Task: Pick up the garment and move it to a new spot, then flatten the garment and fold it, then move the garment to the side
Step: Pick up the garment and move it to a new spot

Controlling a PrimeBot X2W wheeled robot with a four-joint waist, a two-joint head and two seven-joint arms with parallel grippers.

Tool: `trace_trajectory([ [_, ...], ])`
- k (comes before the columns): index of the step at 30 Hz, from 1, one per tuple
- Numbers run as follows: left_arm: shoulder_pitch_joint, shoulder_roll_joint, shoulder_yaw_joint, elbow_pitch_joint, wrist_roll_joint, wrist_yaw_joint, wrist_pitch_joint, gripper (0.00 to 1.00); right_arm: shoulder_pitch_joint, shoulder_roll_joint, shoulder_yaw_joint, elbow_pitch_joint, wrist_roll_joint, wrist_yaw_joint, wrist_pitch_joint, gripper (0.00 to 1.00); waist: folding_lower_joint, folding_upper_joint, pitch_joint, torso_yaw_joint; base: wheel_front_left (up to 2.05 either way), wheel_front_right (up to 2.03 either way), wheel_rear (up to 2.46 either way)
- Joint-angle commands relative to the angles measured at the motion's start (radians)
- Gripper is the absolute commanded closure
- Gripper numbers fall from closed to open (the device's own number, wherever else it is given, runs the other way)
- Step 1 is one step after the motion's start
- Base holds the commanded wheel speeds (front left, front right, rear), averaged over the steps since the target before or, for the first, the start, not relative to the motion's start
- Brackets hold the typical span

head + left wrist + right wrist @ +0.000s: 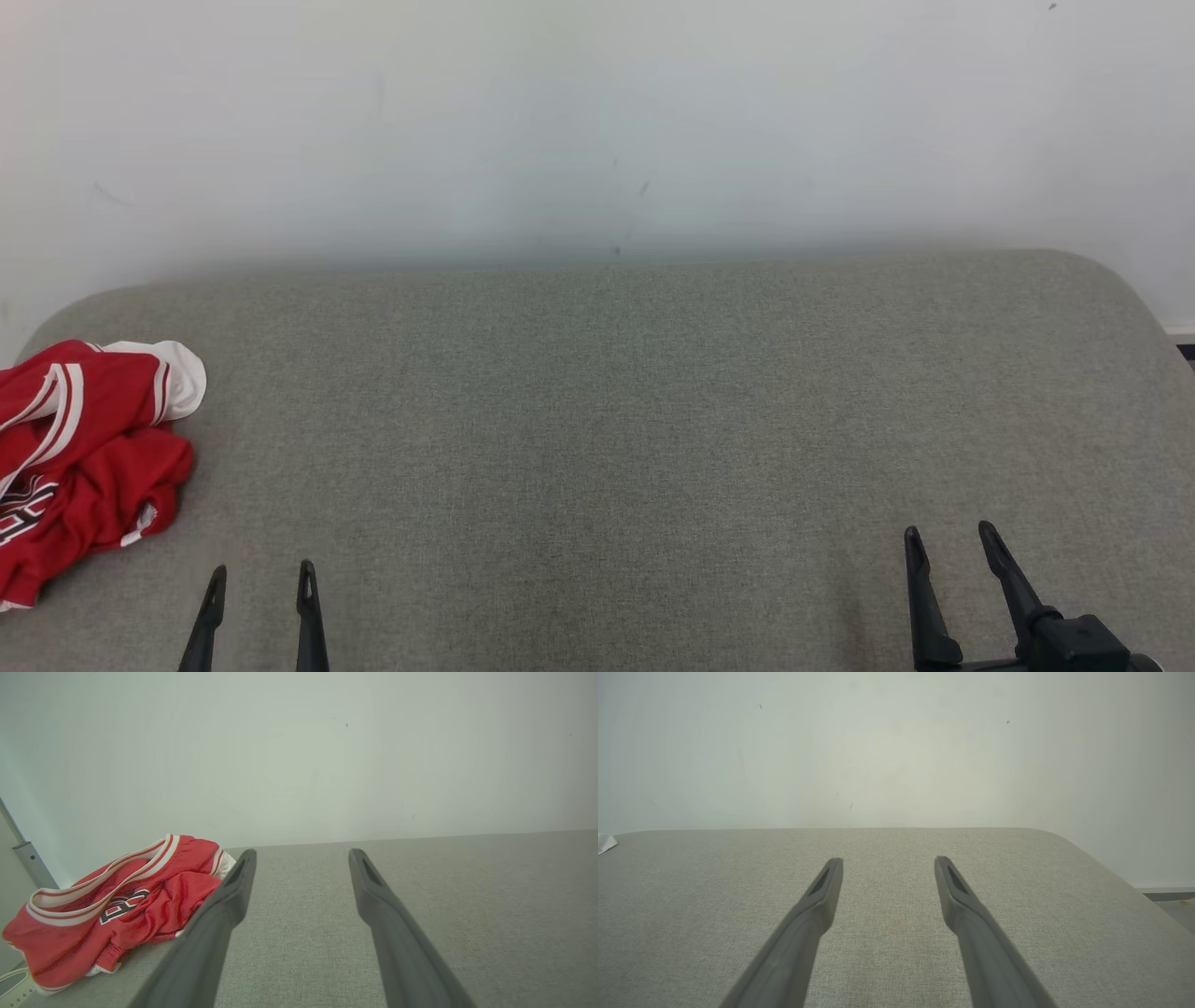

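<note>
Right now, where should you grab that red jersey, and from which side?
Probably the bunched red fold on the red jersey's inner edge, taken by the open left hand from above on the cushion-centre side. That fold stands up off the grey cushion; the far side runs out of the head view.

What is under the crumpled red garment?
The red garment lies bunched on the grey padded surface, near its left edge. Anything beneath its folds is covered and cannot be seen.
</note>
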Motion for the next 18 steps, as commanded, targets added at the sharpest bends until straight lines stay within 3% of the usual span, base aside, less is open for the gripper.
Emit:
trace_trajectory([
  [1, 0.022, -0.004, 0.000, 0.018, 0.007, -0.003, -0.003, 0.00, 0.000, -0.003, -0.003, 0.006, 0.003, -0.002, -0.001, 0.00, 0.0000, 0.0000, -0.002, 0.000, 0.00, 0.00, 0.00],
  [18, 0.004, -0.010, 0.018, 0.151, 0.004, 0.019, -0.003, 0.00, 0.007, -0.003, -0.001, 0.017, 0.001, -0.002, -0.001, 0.00, 0.0000, 0.0000, -0.013, -0.003, 0.00, 0.00, 0.00],
])
